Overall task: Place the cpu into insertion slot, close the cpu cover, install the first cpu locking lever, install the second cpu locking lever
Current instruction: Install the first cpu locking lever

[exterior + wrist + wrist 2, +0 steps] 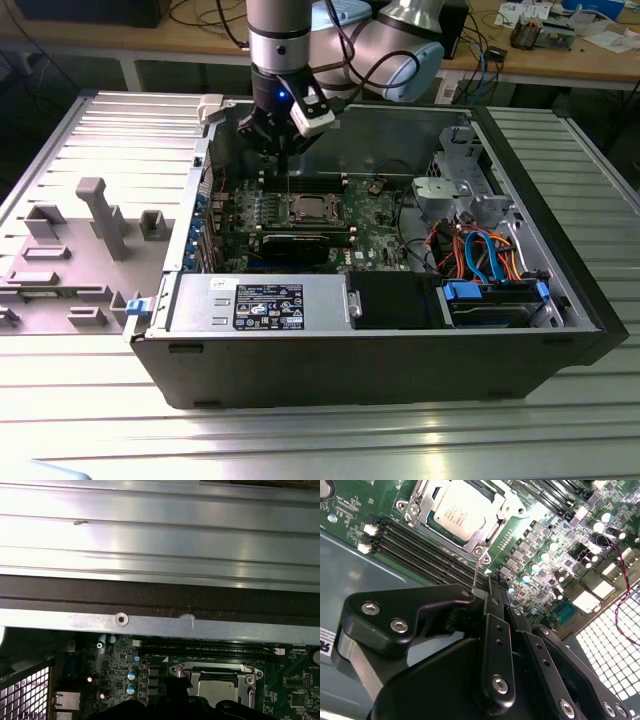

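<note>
Your gripper (287,158) is pinched shut on the thin locking lever (476,570) (upright, twelve-to-six in the exterior view). The cpu (303,209) lies in the insertion slot (412,510), at four o'clock from it.

Exterior view: high, looking down into open black metal computer case (330,370). Both wrist views: close behind black gripper fingers (496,605), sharing silver-rimmed square insertion slot (409,507) (181,670) beyond them.
</note>
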{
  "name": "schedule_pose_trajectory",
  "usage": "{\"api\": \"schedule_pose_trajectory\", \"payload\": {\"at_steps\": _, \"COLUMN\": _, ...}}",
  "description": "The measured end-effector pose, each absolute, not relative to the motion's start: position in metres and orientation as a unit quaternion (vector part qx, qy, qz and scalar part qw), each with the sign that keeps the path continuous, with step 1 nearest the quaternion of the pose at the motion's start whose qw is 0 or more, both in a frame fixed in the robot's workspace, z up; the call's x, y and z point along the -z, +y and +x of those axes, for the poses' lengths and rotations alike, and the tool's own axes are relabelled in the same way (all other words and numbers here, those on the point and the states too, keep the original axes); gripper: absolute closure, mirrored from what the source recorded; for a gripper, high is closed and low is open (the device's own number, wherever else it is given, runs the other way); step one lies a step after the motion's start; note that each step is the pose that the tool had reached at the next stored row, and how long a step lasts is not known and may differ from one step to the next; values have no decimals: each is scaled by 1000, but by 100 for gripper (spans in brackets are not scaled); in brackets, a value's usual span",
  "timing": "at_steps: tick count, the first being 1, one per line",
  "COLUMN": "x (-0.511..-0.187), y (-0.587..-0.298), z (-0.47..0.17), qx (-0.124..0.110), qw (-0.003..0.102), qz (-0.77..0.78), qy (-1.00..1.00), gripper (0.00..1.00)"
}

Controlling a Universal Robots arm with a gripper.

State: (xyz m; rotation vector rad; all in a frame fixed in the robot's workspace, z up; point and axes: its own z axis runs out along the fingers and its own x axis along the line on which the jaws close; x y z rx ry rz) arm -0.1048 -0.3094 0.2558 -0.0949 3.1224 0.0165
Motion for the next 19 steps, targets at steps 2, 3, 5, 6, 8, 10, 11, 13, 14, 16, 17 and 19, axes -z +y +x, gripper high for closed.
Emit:
{"api": "schedule_pose_trajectory", "payload": {"at_steps": 2, "x": -256, "y": -309, "z": -103, "qx": -5, "qw": 9, "qz": -30, "qy": 999, "gripper": 89}}
{"api": "schedule_pose_trajectory", "payload": {"at_steps": 3, "x": -255, "y": -309, "z": -102, "qx": -5, "qw": 9, "qz": -30, "qy": 999, "gripper": 89}}
{"api": "schedule_pose_trajectory", "payload": {"at_steps": 5, "x": -255, "y": -309, "z": -99, "qx": -5, "qw": 9, "qz": -30, "qy": 999, "gripper": 89}}
{"api": "schedule_pose_trajectory", "payload": {"at_steps": 6, "x": -255, "y": -309, "z": -97, "qx": -4, "qw": 9, "qz": -30, "qy": 999, "gripper": 89}}
{"api": "schedule_pose_trajectory", "payload": {"at_steps": 8, "x": -254, "y": -309, "z": -95, "qx": -4, "qw": 9, "qz": -30, "qy": 999, "gripper": 89}}
{"api": "schedule_pose_trajectory", "payload": {"at_steps": 10, "x": -254, "y": -309, "z": -93, "qx": -3, "qw": 9, "qz": -30, "qy": 999, "gripper": 89}}
{"api": "schedule_pose_trajectory", "payload": {"at_steps": 11, "x": -253, "y": -309, "z": -92, "qx": -3, "qw": 9, "qz": -30, "qy": 999, "gripper": 89}}
{"api": "schedule_pose_trajectory", "payload": {"at_steps": 13, "x": -253, "y": -309, "z": -92, "qx": -3, "qw": 9, "qz": -30, "qy": 999, "gripper": 89}}
{"api": "schedule_pose_trajectory", "payload": {"at_steps": 14, "x": -253, "y": -309, "z": -92, "qx": -3, "qw": 9, "qz": -30, "qy": 999, "gripper": 89}}
{"api": "schedule_pose_trajectory", "payload": {"at_steps": 16, "x": -253, "y": -309, "z": -92, "qx": -2, "qw": 9, "qz": -30, "qy": 999, "gripper": 89}}
{"api": "schedule_pose_trajectory", "payload": {"at_steps": 17, "x": -253, "y": -309, "z": -92, "qx": -2, "qw": 9, "qz": -30, "qy": 999, "gripper": 89}}
{"api": "schedule_pose_trajectory", "payload": {"at_steps": 19, "x": -253, "y": -309, "z": -92, "qx": -2, "qw": 9, "qz": -30, "qy": 999, "gripper": 89}}
